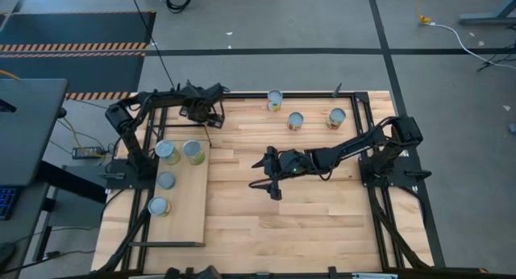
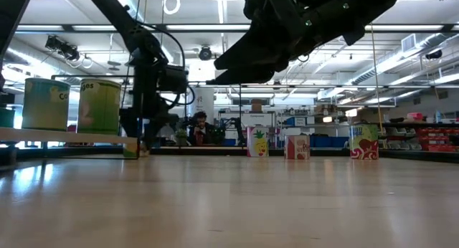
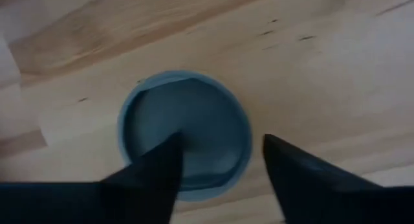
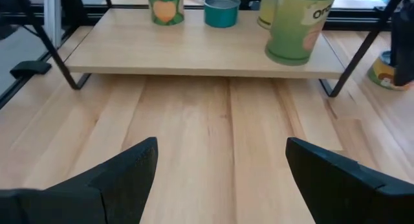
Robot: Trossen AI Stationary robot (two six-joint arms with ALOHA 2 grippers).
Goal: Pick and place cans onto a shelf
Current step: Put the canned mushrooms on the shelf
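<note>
- The flat pale wood shelf with a thin black frame (image 1: 184, 206) is sitting along the left side of the planked wooden counter (image 1: 306, 218), and four small round tin cans are standing on it: two near its far end (image 1: 167, 151) (image 1: 193, 152), one in the middle (image 1: 166, 181) and one toward the near end (image 1: 159, 206).
- The left gripper (image 1: 201, 115) is hanging at the far-left corner of the counter, just beyond the shelf's far end, pointing down over a round can with a grey-blue top (image 3: 184, 133). Its jaws are parted and straddling only part of that top; one fingertip (image 3: 169, 153) is lying over the lid, not beside the wall. They are not gripping the can yet.
- Risk here: if the jaws are closing off-centre like this, a finger is likely to land on the lid or push the can sideways, so it could tip or slip free.
- The right gripper (image 1: 271, 172) is hovering mid-counter with its jaws wide apart and empty, facing the shelf.
- Three more labelled cans (image 1: 275, 100) (image 1: 295, 121) (image 1: 335, 118) are waiting along the far edge, well apart from either gripper.
- A raised shelf means a loosely held can could catch its edge.
</note>
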